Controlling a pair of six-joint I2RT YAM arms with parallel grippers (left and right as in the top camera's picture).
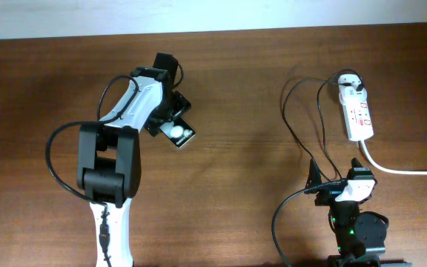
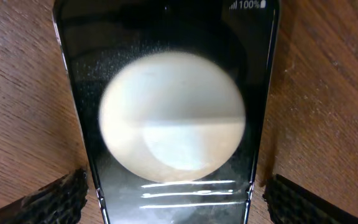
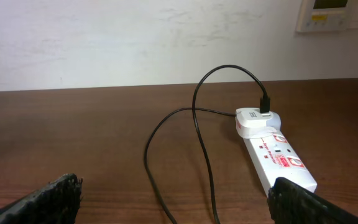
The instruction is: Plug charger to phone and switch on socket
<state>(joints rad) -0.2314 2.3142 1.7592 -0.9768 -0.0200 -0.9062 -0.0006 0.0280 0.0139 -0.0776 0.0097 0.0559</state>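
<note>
Separation across the desk (image 1: 236, 193) is what the coming move is judged to turn on: the phone (image 1: 181, 134) lies just left of the middle, under the left arm, while the charger (image 3: 195, 118) is looped on the right, well apart from it. The phone's long axis is seen in the left wrist view to run straight away from the camera, and it is straddled by the left fingers (image 2: 55, 199), one pad just beside each long edge; whether the edges are actually pressed cannot be told. The status line is shown at the end away from the wrist, so the port is judged to sit at the end nearer the wrist, which is out of view. On the right, the adapter (image 3: 254, 121) is already seated at the far end of the socket (image 3: 278, 163), and the black cable is led from it toward the near side, passing between the right fingers (image 3: 48, 199). These are spread wide with nothing held. The plug tip is not shown. The right arm is clearly the nearer one to both cable and socket, and the left to the phone.
</note>
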